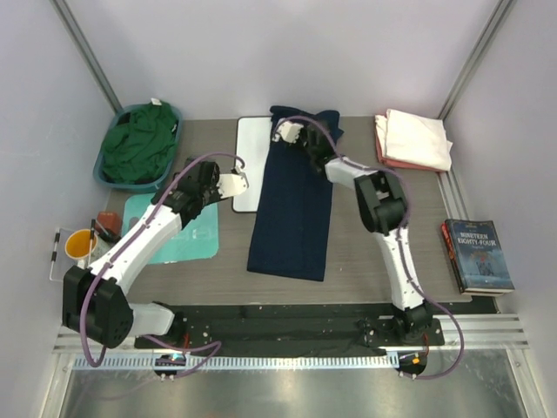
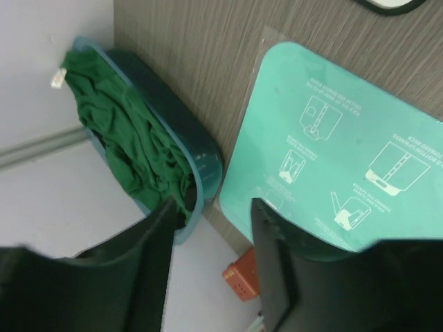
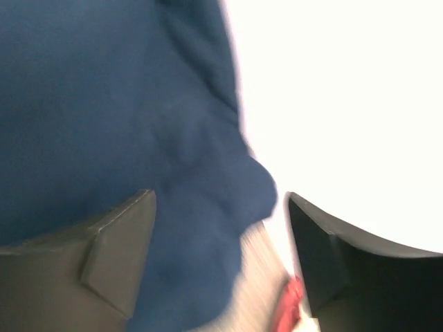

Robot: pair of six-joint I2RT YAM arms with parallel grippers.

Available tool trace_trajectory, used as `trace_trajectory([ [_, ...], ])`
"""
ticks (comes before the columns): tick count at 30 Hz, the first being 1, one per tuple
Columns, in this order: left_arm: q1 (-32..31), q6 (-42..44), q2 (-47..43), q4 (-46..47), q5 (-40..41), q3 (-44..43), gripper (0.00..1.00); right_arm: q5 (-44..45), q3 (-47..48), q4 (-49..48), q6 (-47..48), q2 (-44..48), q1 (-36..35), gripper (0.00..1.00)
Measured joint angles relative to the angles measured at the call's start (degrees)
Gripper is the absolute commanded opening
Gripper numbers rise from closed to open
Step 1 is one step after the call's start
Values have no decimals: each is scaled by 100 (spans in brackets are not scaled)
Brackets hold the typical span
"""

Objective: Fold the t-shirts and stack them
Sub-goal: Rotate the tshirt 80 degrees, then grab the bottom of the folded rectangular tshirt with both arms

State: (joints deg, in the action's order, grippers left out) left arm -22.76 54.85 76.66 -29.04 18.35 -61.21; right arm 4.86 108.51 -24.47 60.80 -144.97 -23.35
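A dark navy t-shirt point(image 1: 291, 205) lies as a long folded strip in the middle of the table, its far end partly over the white board point(image 1: 252, 165). My right gripper point(image 1: 283, 132) hovers open over that far end, with navy cloth point(image 3: 124, 111) under and between its jaws point(image 3: 220, 200), blurred. My left gripper point(image 1: 242, 181) stands open and empty over the teal mat's far edge, near the basket. A dark green t-shirt point(image 1: 139, 144) point(image 2: 131, 138) sits crumpled in the teal basket point(image 1: 106, 178). At the far right, a cream-white t-shirt point(image 1: 419, 138) lies folded on a salmon-pink one point(image 1: 381, 139).
A flat teal mat point(image 1: 178, 231) point(image 2: 332, 138) lies under the left arm. A yellow cup point(image 1: 80, 244) and an orange-red item point(image 1: 106, 218) point(image 2: 243, 275) stand at the left edge. A book point(image 1: 480, 255) lies at the right edge.
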Motion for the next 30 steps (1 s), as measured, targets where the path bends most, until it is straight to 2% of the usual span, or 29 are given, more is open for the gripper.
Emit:
trace_trajectory([
  [2, -4, 186, -273, 125, -306, 184, 53, -251, -887, 162, -129, 1019, 7, 100],
  [4, -15, 341, -468, 210, -581, 264, 39, -511, -1515, 396, -188, 2006, -13, 100],
  [6, -28, 568, -573, 315, -911, 286, 39, -780, -1971, 702, -251, 3016, -57, 100],
  [9, -42, 1036, -645, 544, -1434, 481, 46, -1178, -2695, 1268, -153, 4435, -103, 100],
  [11, -42, 1502, -767, 844, -1862, 949, 48, -1436, -3375, 1729, 79, 5302, -131, 100],
  [14, -44, 2304, -1086, 1303, -2614, 2098, 49, -1746, -4824, 2603, 798, 6575, -144, 100],
  [17, -44, 3268, -1342, 1582, -3386, 3178, 51, -1928, -5976, 3727, 1460, 7259, -144, 100],
  [20, -46, 4044, -1368, 1626, -4092, 3696, 53, -2124, -6697, 4638, 2009, 7700, -144, 100],
  [24, -48, 4854, -1248, 1825, -4916, 3816, 54, -2481, -7431, 5539, 2933, 8671, -168, 98],
  [30, -48, 5600, -555, 2033, -5880, 3816, 54, -2852, -8220, 6142, 3993, 9460, -358, 98],
])
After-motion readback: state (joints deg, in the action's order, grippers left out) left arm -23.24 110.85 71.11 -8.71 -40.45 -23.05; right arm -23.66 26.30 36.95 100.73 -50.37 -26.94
